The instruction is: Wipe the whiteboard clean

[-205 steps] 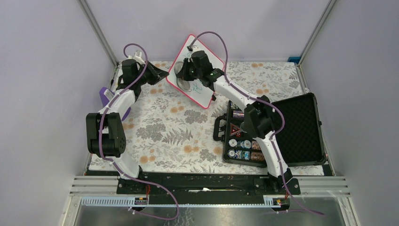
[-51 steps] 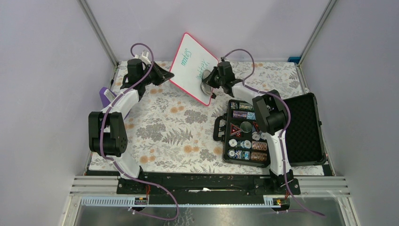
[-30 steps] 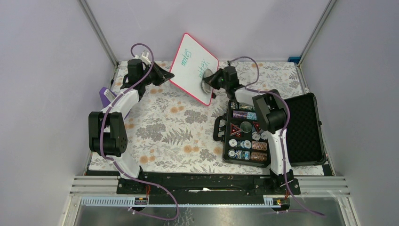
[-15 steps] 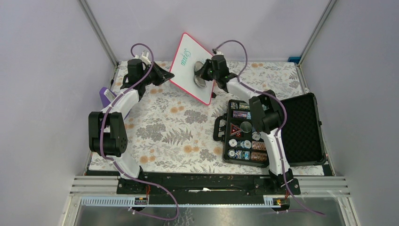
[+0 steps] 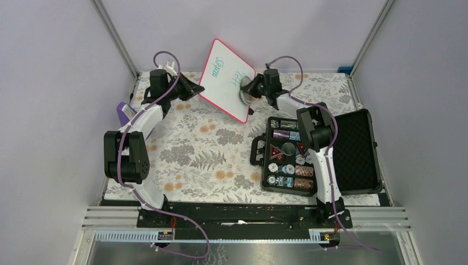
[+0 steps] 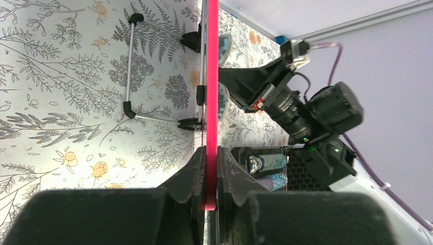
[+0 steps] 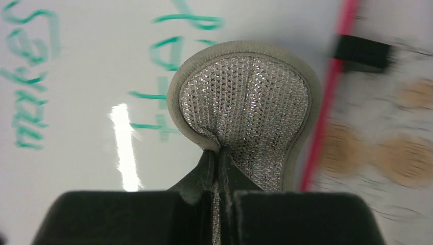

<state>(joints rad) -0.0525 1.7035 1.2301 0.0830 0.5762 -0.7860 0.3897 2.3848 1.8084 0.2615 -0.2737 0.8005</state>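
The small rectangular whiteboard with a thin red rim (image 5: 225, 91) stands tilted over the far part of the floral-patterned desk (image 5: 193, 149). The left claw (image 6: 211, 158) is clamped on the board's left edge, one finger on each face of the red rim. At the board's opposite edge, the right claw (image 7: 218, 163) is pinched shut on a round silver-mesh pad with a grey border (image 7: 250, 112). The pad is set against the white face near the rim, just beside green handwriting (image 7: 30, 66).
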